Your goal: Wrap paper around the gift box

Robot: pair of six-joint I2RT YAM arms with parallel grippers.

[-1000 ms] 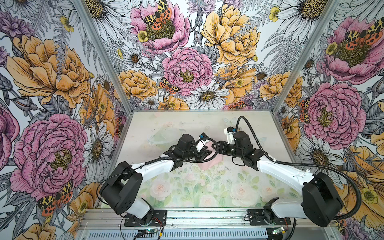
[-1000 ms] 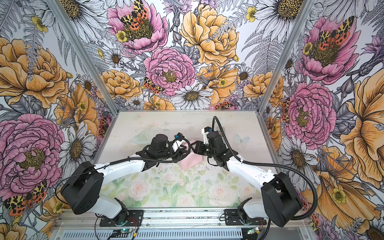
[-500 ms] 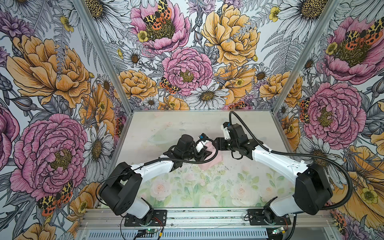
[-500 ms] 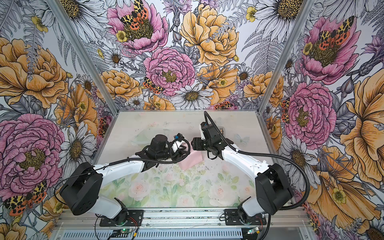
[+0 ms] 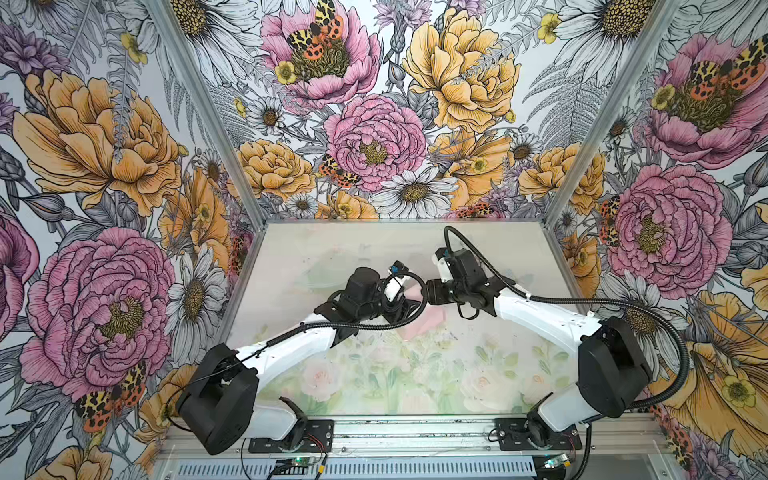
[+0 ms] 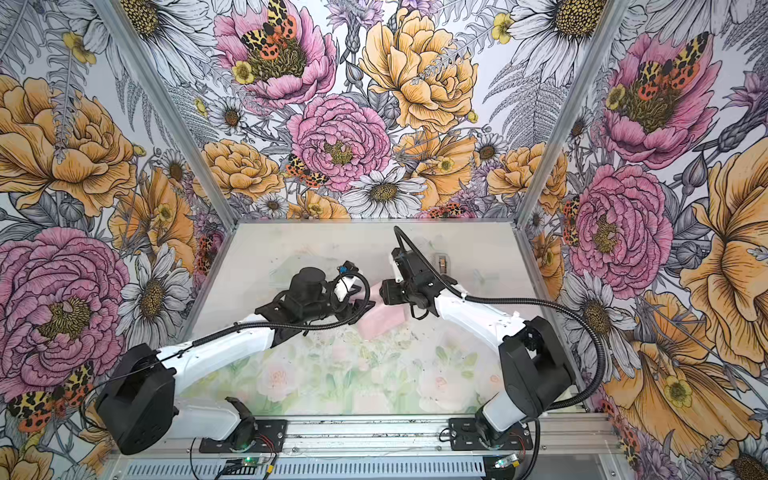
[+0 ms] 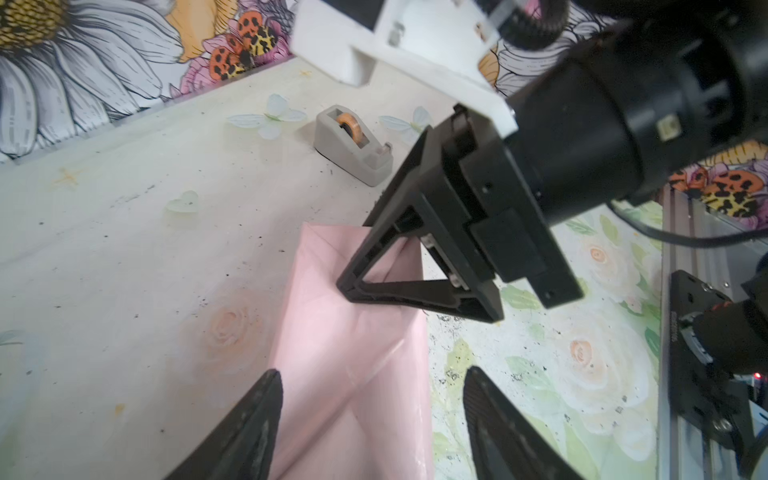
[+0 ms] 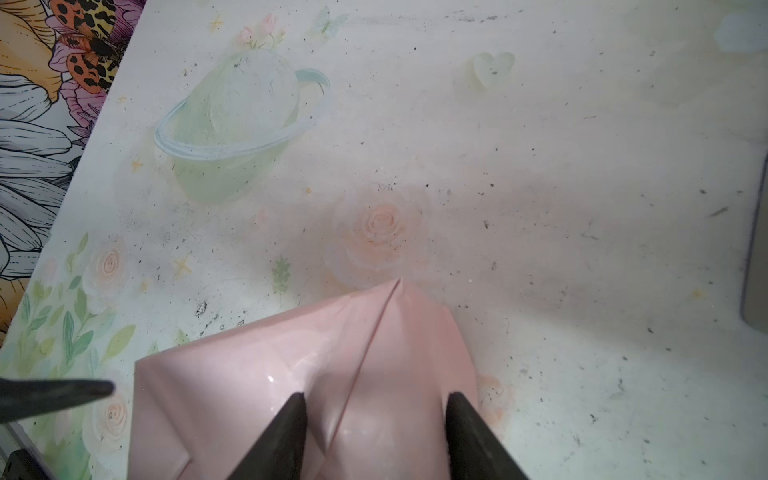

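The gift box is hidden inside the paper [image 5: 420, 324], which lies folded round it as a pale pink parcel [image 6: 380, 320] at mid-table. My left gripper [image 7: 370, 376] hangs open just above one end of the paper [image 7: 353, 332], a finger to each side. From the opposite side my right gripper [image 8: 374, 397] is open too, its fingertips [image 8: 297, 405] resting on the diagonal folds of the paper [image 8: 257, 374]. In both top views the two grippers meet over the parcel, left gripper [image 5: 409, 305] and right gripper [image 6: 381, 293].
A small grey tape dispenser [image 7: 353, 145] with an orange roll stands on the table behind the right arm, also seen in a top view as the tape dispenser [image 6: 442, 262]. Flowered walls [image 5: 124, 208] close in the table on three sides.
My right arm has swung its elbow inward and its gripper has edged left onto the parcel. The left arm has swung its elbow outward and its gripper has risen a little.
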